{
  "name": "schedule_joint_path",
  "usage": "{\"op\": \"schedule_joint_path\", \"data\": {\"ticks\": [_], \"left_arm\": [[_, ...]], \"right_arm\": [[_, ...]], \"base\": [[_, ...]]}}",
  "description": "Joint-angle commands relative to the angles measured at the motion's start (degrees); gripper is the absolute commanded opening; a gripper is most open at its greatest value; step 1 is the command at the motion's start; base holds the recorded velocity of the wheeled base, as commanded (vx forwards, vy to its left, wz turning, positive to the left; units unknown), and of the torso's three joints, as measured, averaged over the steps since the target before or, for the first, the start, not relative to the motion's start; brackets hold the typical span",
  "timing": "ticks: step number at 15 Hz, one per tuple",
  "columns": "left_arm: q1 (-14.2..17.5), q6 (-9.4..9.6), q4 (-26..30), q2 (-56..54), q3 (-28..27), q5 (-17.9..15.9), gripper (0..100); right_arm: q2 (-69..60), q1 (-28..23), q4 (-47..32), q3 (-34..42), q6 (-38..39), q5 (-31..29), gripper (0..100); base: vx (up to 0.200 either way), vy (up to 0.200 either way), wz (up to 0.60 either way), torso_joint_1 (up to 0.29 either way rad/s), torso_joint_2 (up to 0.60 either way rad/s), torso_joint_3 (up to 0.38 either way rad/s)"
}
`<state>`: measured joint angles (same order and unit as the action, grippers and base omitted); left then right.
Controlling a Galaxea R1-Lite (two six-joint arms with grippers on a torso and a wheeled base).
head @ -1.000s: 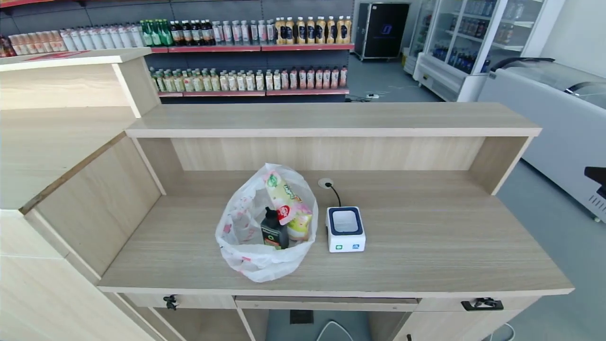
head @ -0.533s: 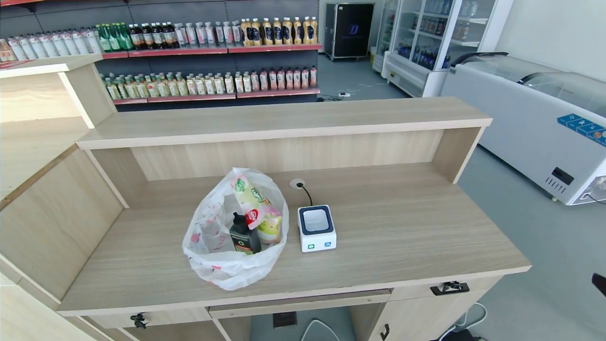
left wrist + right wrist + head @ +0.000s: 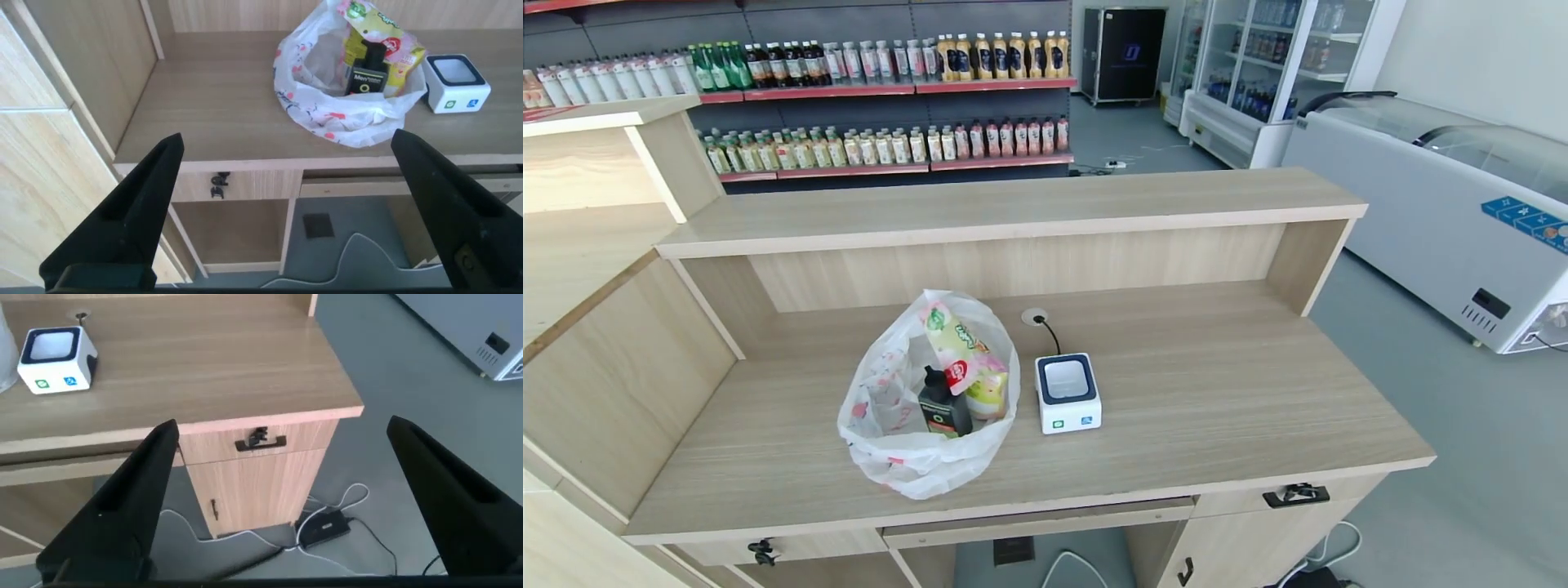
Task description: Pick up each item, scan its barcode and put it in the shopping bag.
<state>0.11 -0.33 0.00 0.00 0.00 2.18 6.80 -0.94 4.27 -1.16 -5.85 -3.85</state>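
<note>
Table (image 3: 1176, 425): light wood, raised back ledge; carries bag & scanner.
Shopping bag (image 3: 907, 457): white plastic w/ red print, mouth open, left-centre of table.
My L gripper (image 3: 288, 139): fingers spread wide, empty, off table's front edge, facing the bag.
My R gripper (image 3: 282, 423): released, empty, by table's front right corner, over floor.
Scanner (image 3: 1067, 392): white box, just right of bag, cable to the rear.
Snack pouch (image 3: 960, 343): in bag, upright, leaning.
Dark bottle (image 3: 943, 408): in bag, in front of pouch.
</note>
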Motion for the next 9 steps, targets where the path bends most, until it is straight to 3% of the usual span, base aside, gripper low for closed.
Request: {"op": "schedule_joint_path", "data": {"ticks": [1, 9], "left_arm": [[0.07, -0.02, 0.00, 0.00, 0.00, 0.02, 100], [0.07, -0.02, 0.00, 0.00, 0.00, 0.02, 100]], "right_arm": [[-5.13, 0.24, 0.04, 1.16, 1.19, 0.16, 100], [-6.28, 0.68, -0.14, 1.16, 1.54, 0.07, 100]], "base": [[0.000, 0.000, 0.00, 0.000, 0.00, 0.000], [0.000, 0.000, 0.00, 0.000, 0.00, 0.000]]}}
